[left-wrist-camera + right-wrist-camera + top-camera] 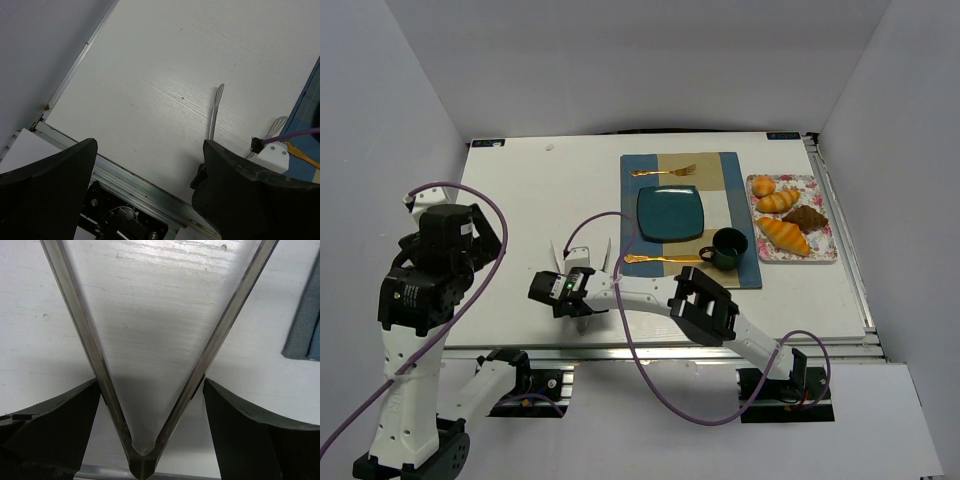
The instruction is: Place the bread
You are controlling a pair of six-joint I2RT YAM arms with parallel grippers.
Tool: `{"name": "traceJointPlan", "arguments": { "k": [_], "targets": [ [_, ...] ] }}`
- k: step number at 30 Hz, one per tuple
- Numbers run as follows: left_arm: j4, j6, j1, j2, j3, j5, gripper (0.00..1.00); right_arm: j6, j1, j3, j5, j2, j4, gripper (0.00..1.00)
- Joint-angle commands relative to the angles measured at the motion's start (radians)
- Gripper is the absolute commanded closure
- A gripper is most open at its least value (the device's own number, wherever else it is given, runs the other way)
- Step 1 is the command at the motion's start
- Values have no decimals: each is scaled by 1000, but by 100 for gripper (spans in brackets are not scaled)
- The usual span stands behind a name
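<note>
I'm watching the right claw from above. It sits low over bare table, near the front edge and left of centre, with its arm stretched across from the right base. Its fingers stand wide apart, yet the gap is not empty. A pair of metal tongs sits between them with the hinge end back at the wrist. Each spread arm lies inside an open finger that has not closed on it, so I read this as no grip on the tongs yet. The tong tips point toward the far side and lie open over nothing but white tabletop.

The bread is the dark brown croissant on the flowered tray at the right edge of the table. It lies well apart from the claw, far off to its right and a little farther back. On the tray it rests among the golden croissants and a small round bun. Between claw and bread lie the blue placemat, the teal plate and the dark mug.

The left claw hangs raised at the left side, its fingers parted with nothing between them.
</note>
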Motion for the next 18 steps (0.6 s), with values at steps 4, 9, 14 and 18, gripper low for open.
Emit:
{"name": "traceJointPlan", "arguments": {
  "k": [4, 9, 14, 18],
  "targets": [
    [-23, -3, -8, -10, -16, 8, 2, -1, -36, -41, 33, 9, 103, 11],
    [-28, -5, -11, -12, -21, 8, 2, 10, -47, -39, 30, 20, 101, 11],
    [-25, -3, -14, -12, -26, 11, 2, 18, -53, -37, 27, 34, 100, 11],
    [-25, 3, -16, -7, -24, 8, 2, 21, -56, -39, 25, 35, 88, 15]
  ]
}}
